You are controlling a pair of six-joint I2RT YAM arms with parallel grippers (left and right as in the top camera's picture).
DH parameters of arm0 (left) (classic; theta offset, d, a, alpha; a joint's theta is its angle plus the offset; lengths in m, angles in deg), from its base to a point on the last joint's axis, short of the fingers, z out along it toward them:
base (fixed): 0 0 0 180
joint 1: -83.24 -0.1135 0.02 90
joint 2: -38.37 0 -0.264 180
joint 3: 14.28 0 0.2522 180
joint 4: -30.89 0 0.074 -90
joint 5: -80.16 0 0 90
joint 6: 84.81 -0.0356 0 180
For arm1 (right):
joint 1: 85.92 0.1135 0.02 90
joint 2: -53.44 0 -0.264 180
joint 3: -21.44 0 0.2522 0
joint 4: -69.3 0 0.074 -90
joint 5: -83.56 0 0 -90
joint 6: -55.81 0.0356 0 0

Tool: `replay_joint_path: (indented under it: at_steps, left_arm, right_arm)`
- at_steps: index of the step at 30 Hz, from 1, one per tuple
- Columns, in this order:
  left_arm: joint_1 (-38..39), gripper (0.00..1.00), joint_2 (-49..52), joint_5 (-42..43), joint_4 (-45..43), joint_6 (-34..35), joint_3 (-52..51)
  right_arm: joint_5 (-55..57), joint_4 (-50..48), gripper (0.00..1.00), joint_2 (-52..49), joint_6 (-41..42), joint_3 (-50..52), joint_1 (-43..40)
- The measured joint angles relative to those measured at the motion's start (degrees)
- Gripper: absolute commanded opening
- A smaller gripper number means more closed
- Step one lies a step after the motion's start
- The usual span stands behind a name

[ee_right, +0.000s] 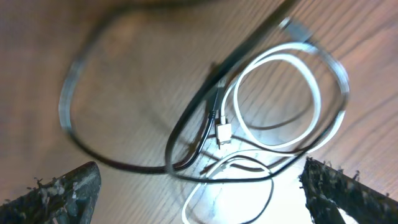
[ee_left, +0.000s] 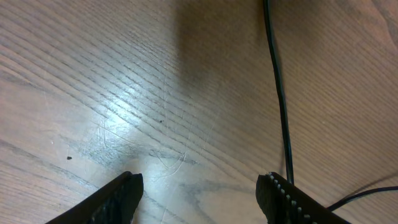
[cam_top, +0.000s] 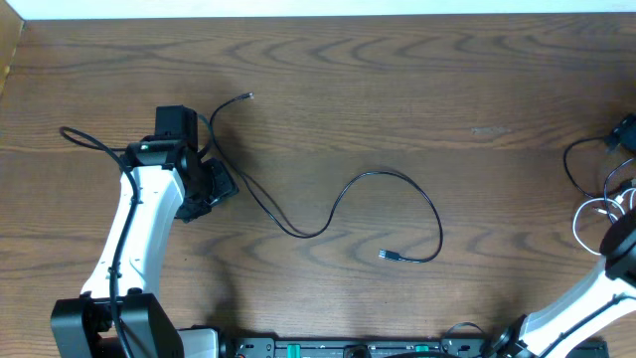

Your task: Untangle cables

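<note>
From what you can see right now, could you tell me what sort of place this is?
Likely a robot lab bench: a wood-grain table, a white arm, a loose black cable.

- Long black cable (cam_top: 303, 236): separate from the rest, lying in loose S-curves mid-table, with one plug toward 10 o'clock and the other toward 5 o'clock.
- White cable (ee_right: 315, 93): coiled in loops and tangled with thin black cables (ee_right: 199, 102) at the table's 3 o'clock edge.
</note>
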Motion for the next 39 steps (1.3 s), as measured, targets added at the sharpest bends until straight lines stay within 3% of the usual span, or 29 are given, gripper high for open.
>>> replay_joint_path:
  at_steps: [1, 3, 5, 9, 11, 14, 19, 22, 27, 30, 35, 39]
  left_arm:
    - [0.00, 0.64, 0.00, -0.02, 0.00, 0.00, 0.00]
    - [0.00, 0.64, 0.00, 0.00, 0.00, 0.00, 0.00]
    - [0.00, 0.64, 0.00, 0.00, 0.00, 0.00, 0.00]
    - [0.00, 0.64, 0.00, 0.00, 0.00, 0.00, 0.00]
    - [0.00, 0.64, 0.00, 0.00, 0.00, 0.00, 0.00]
    - [0.00, 0.64, 0.00, 0.00, 0.00, 0.00, 0.00]
    - [0.00, 0.64, 0.00, 0.00, 0.13, 0.00, 0.00]
    - [0.00, 0.64, 0.00, 0.00, 0.24, 0.00, 0.00]
    - [0.00, 0.64, 0.00, 0.00, 0.37, 0.00, 0.00]
    - [0.00, 0.64, 0.00, 0.02, 0.37, 0.00, 0.00]
    - [0.00, 0.64, 0.00, 0.17, 0.39, 0.00, 0.00]
    - [0.00, 0.64, 0.00, 0.17, 0.42, 0.00, 0.00]
  right_arm:
    - [-0.33, -0.85, 0.98, 1.70, 0.00, 0.00, -0.02]
    - [-1.07, -3.98, 0.77, 5.99, 0.07, -0.09, -0.09]
    - [-1.25, -5.92, 0.63, 7.63, 0.09, -0.33, -0.22]
    - [-1.66, -12.74, 0.45, 7.93, -0.20, -0.20, -0.57]
    - [-1.79, -15.45, 0.30, 6.56, -0.44, 0.42, -0.59]
    - [-2.05, -16.63, 0.19, 4.09, -0.15, 0.87, -0.59]
    - [-2.29, -17.00, 0.13, -1.60, -0.22, 1.31, -0.59]
    - [-2.05, -15.34, 0.02, -3.96, -0.07, 1.64, -0.61]
    - [5.40, -5.73, 0.01, -5.40, 2.69, 1.75, -1.18]
    - [14.16, 0.09, 0.01, -5.44, 11.39, 2.99, -3.45]
    - [16.68, -1.62, 0.02, -5.51, 18.05, 10.40, -10.01]
    - [11.56, -6.49, 0.07, -5.62, 19.93, 16.96, -14.75]
